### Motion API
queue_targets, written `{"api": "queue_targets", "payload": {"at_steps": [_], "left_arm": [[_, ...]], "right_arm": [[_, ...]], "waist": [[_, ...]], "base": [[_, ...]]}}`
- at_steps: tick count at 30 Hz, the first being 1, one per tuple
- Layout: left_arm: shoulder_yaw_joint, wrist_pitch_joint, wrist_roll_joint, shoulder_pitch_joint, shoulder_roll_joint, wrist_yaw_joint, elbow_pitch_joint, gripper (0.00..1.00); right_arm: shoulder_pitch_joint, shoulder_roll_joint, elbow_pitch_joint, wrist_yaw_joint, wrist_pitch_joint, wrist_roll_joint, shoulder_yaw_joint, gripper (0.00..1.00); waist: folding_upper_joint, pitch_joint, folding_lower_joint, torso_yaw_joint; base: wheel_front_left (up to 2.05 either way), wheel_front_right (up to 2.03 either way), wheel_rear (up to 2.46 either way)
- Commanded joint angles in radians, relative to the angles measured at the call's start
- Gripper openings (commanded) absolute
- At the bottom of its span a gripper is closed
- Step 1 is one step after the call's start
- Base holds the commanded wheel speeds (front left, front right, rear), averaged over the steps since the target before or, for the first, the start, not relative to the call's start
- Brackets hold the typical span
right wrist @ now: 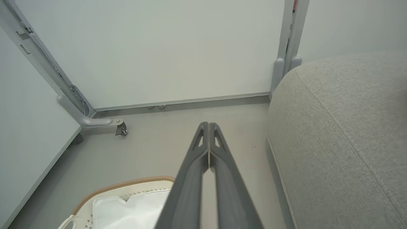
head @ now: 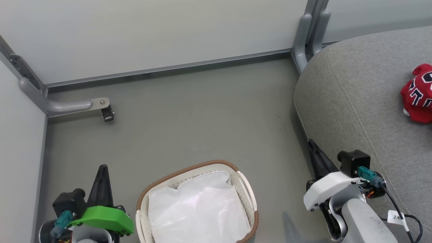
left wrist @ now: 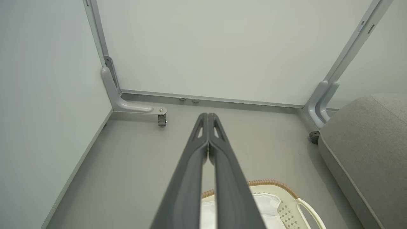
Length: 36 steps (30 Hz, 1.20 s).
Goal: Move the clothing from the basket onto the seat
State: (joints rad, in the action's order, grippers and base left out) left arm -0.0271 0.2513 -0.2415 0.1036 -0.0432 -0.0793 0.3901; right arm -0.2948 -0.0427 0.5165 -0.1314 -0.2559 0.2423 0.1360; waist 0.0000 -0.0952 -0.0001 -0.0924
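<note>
Clothing (head: 417, 96): red bundle with white trim and black-and-white lettering, lying on the seat (head: 351, 101) at the far right of the head view, partly cut off by the picture's edge. Bunched, not spread. The visible part runs roughly away from the robot, top end further back on the cushion. True long axis can't be told with the rest out of frame. Can't tell if the shorts are in the bundle.

Basket (head: 189, 167): on the floor (head: 202, 111) between the two arms, well apart from the clothing. Inside, white liner (head: 199, 209), no red. Its near end is cut off by the bottom edge.

Left gripper (left wrist: 207, 116): fingers pressed together, nothing between them, pointing over the floor beyond the basket's left side.

Right gripper (right wrist: 208, 124): likewise closed and empty, lying just beside the seat's front edge.

Judgement: transfer looks finished or nearly so; the step in hand is a check and a clean rest. To do it well, look over the hidden near end of the basket before calling it done. Keep both closed grippers clear of the woven rim and liner. Keep the right arm off the cushion edge so the bundle isn't dragged.
</note>
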Motion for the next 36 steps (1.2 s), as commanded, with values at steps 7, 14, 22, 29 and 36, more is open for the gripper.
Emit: {"api": "queue_targets", "payload": {"at_steps": [7,14,22,29,36], "left_arm": [[-0.015,-0.042,-0.154,0.012,-0.003,-0.007,-0.025,0.00],[-0.019,-0.071,-0.276,0.009,-0.004,-0.011,-0.041,0.00],[-0.026,-0.103,-0.401,0.007,-0.004,-0.016,-0.055,0.00],[-0.032,-0.130,-0.500,0.007,-0.005,-0.020,-0.065,0.00],[-0.038,-0.156,-0.594,0.007,-0.005,-0.024,-0.074,0.00]], "right_arm": [[0.004,-0.002,-0.042,0.000,0.040,0.157,-0.031,0.00],[0.022,-0.003,-0.067,0.000,0.073,0.278,-0.052,0.00],[0.041,-0.004,-0.091,0.000,0.106,0.402,-0.075,0.00],[0.055,-0.004,-0.110,0.000,0.134,0.501,-0.093,0.00],[0.070,-0.005,-0.128,0.000,0.159,0.595,-0.110,0.00]], "waist": [[0.0000,0.006,0.0001,0.006],[0.0000,0.011,0.0001,0.011],[0.0000,0.017,0.0001,0.017],[0.0000,0.022,0.0001,0.022],[0.0000,0.027,0.0001,0.027]], "base": [[0.00,0.00,0.00],[0.00,0.00,0.00],[0.00,0.00,0.00],[0.00,0.00,0.00],[0.00,0.00,0.00]]}}
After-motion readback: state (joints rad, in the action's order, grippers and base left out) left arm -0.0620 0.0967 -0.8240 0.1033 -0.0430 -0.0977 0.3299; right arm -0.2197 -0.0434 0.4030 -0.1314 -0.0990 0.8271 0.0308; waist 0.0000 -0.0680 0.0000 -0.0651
